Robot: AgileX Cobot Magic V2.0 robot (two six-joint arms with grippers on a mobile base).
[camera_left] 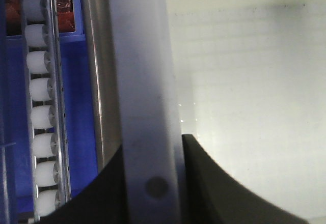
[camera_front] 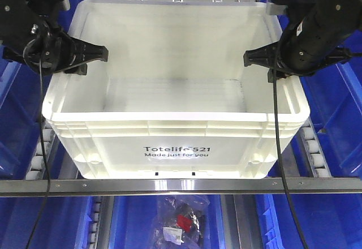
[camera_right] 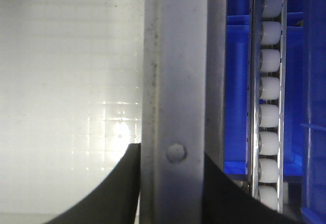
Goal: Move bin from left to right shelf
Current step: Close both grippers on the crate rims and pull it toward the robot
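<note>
Bin (camera_front: 169,141), large and white with black print on its front, is seen over a roller shelf behind a metal bar (camera_front: 181,185), with blue bins (camera_front: 17,119) on both sides.

At the far left a roller rail (camera_front: 39,153) is seen beside the bin. The left gripper (camera_front: 93,59) is set on the left rim, towards the back. In the left wrist view the rim (camera_left: 147,132) passes between the two black fingers (camera_left: 214,188), one inside the bin and one outside. The gripper is narrowed onto the rim, and its pads appear to touch both faces.

In the middle, the inside of the bin is seen to be empty. Its long axis runs from left to right, straight from one gripper to the other.

On the right the same hold is mirrored. The right gripper (camera_front: 257,62) is closed narrowly over the right rim (camera_right: 173,107), one finger (camera_right: 112,193) inside the bin and the other outside, next to a second roller rail (camera_right: 270,107).

The bin thus lies between the two grippers, and neither arm is nearer than the other. The grasp is judged complete and the lift already begun. A level lift by both arms together is called for before the bin is taken to the right, since uneven motion could twist the rim out of one grip.
</note>
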